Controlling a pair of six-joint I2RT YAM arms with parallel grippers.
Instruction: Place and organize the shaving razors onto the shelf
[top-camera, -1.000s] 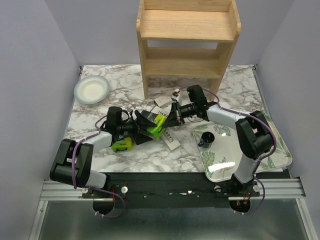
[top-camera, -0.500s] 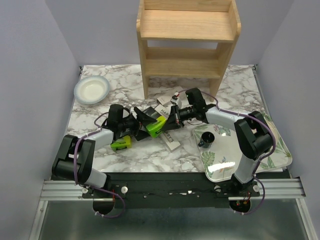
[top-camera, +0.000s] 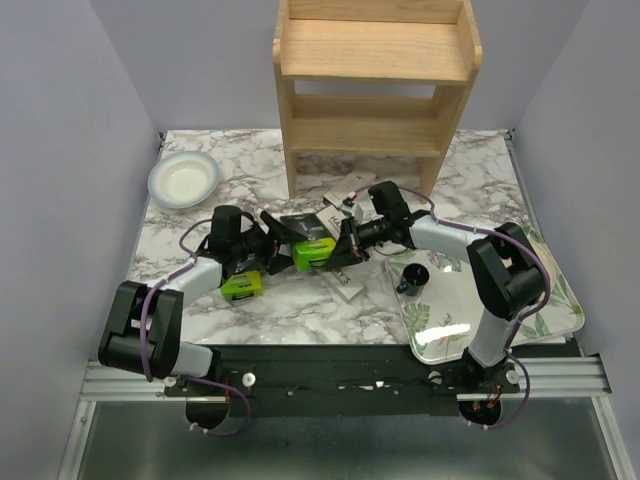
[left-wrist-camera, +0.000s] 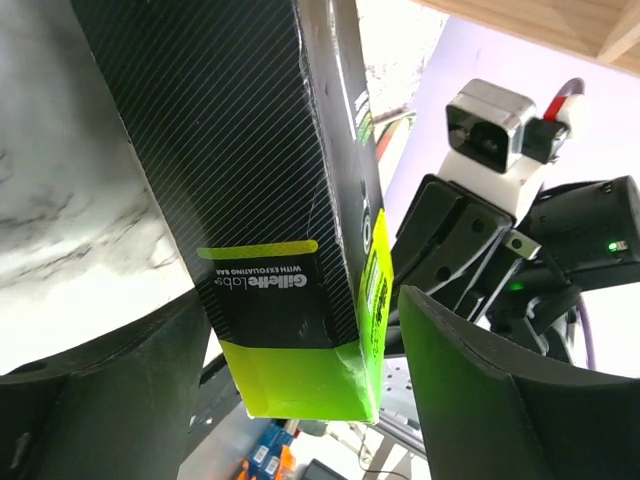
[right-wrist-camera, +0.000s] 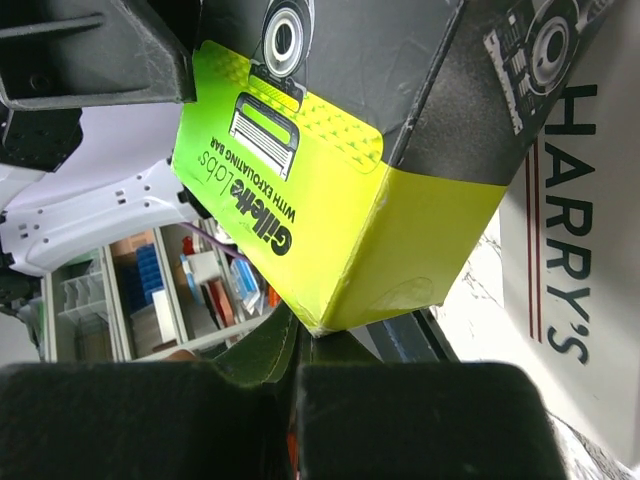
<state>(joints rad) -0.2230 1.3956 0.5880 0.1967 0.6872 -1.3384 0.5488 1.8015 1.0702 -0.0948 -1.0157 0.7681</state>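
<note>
While you note the black-and-lime razor pack (top-camera: 308, 243) lifted mid-table, its long axis running arm to arm, log left gripper (top-camera: 277, 237) spread around its dark end, right gripper (top-camera: 345, 240) closed beside its lime end, shelf (top-camera: 372, 85) beyond.

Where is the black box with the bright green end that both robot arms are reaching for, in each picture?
Top external: the black cardboard razor pack with the lime-green end sits mid-table between both arms.
Left wrist: it fills the centre, green end down.
Right wrist: it fills the upper middle.
Shared landmark: its "Gillette Labs" lettering shows in both wrist views.
</note>
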